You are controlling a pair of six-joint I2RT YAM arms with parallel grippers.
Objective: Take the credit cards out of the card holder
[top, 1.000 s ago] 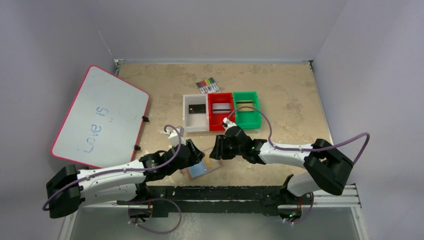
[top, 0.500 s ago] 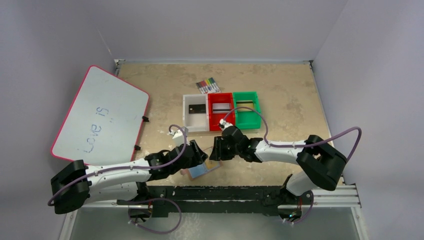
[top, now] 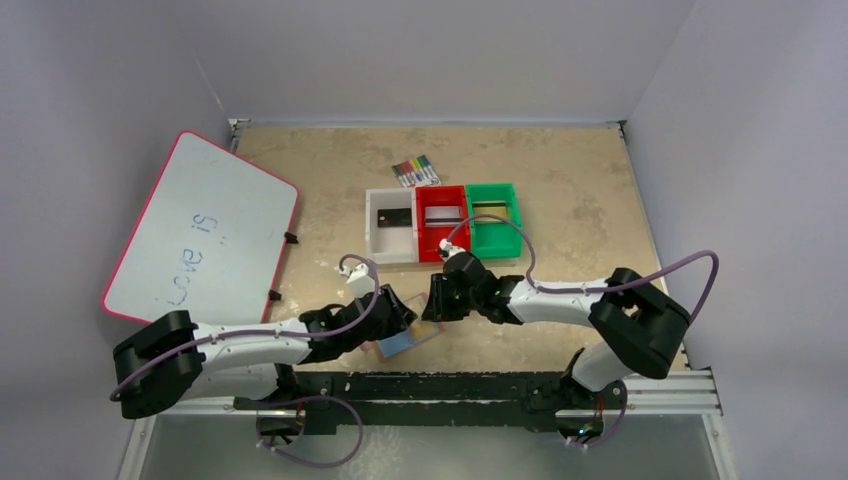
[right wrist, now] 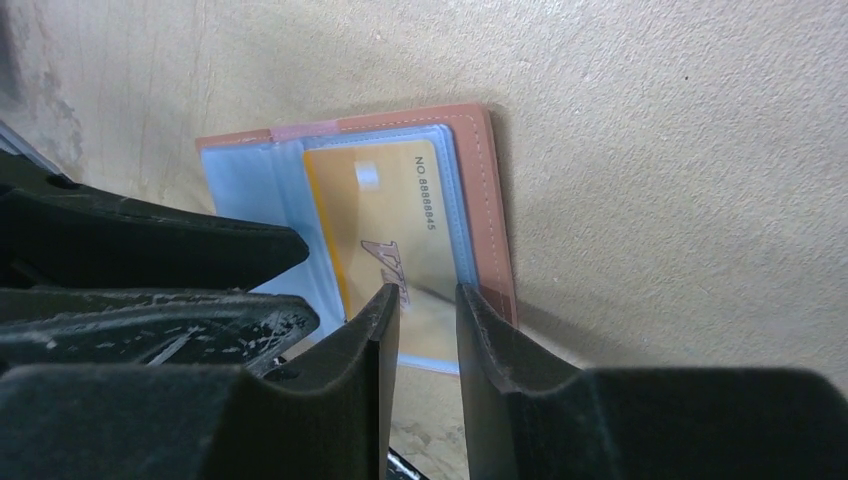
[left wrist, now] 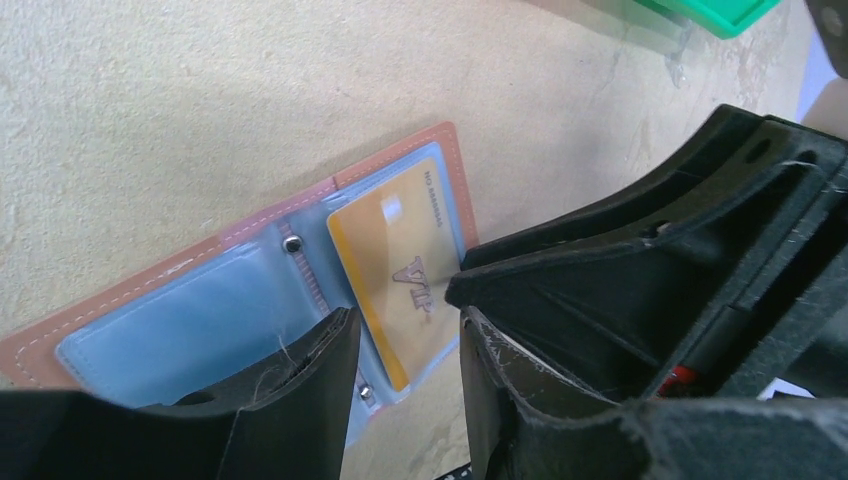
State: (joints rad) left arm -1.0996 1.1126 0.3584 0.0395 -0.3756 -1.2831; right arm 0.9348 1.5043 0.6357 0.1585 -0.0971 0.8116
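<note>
Fingers of the right end effector (right wrist: 425,300) stand a narrow gap apart and are not clenched. They point down at the near edge of the gold credit card (right wrist: 380,200), and the card's face shows in the gap between them. Whether the tips touch the card or the pocket cannot be told. The left end effector (left wrist: 405,315) is also released, with a wider gap and nothing grasped. One of its fingers (left wrist: 310,370) is over the empty light-blue pocket, and the other is at the near corner of the gold card's pocket.

The card holder (left wrist: 180,325) lies opened flat on the bench (top: 560,180), close to the near edge and between the two arms. Its tan border frames two clear pockets joined at a seam with a metal stud (left wrist: 292,243). The gold card sits inside the pocket on the right arm's side, and the other pocket looks empty.

Farther back, three bins stand touching in a row, well apart from the holder. The white bin (top: 370,230) holds a black card (top: 392,217), the red bin (top: 421,225) holds a greyish card (top: 441,213), and the green bin (top: 515,225) holds a card (top: 490,207) with a dark stripe. A pack of coloured markers (top: 415,170) lies just behind the bins. A red-rimmed whiteboard (top: 200,235) with blue writing sits at the left.
</note>
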